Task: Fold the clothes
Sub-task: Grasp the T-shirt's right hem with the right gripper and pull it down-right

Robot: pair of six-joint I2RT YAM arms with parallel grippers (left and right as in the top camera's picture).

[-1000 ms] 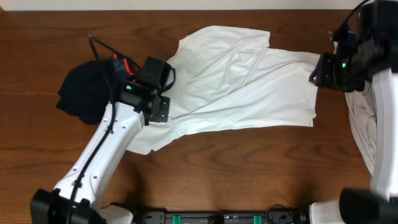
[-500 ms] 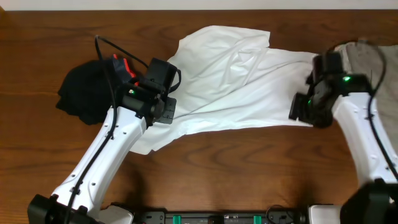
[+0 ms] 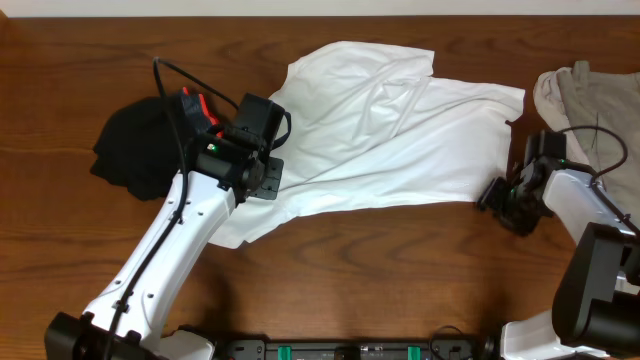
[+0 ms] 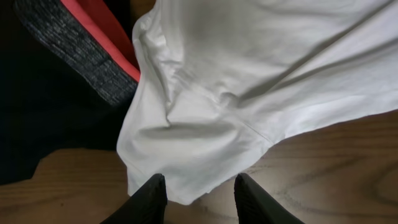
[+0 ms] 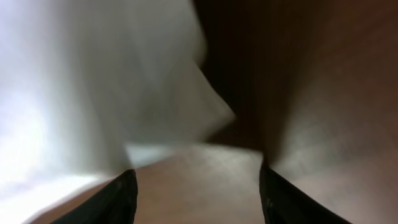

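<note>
Overhead, one white T-shirt [image 3: 400, 130] is lying spread across the upper middle of the table [image 3: 400, 270]. One black garment [image 3: 135, 150] is sitting crumpled at its left, and one beige garment [image 3: 600, 100] is lying at the far right. Two arms are reaching in. The left gripper [image 3: 258, 125] is hovering over the shirt's left edge, and the right gripper [image 3: 497, 197] is sitting low just off its lower right corner.

In the left wrist view, its two fingers [image 4: 149, 199] are standing apart, gripping nothing. A loose corner of the T-shirt [image 4: 261, 62] is lying between them, beside the black garment's [image 4: 37, 99] orange-and-grey waistband [image 4: 93, 43].

The right wrist view is blurring heavily. Its two fingers [image 5: 118, 199] are standing wide apart over bare wood, released, with the shirt's [image 5: 93, 81] corner just ahead.
</note>
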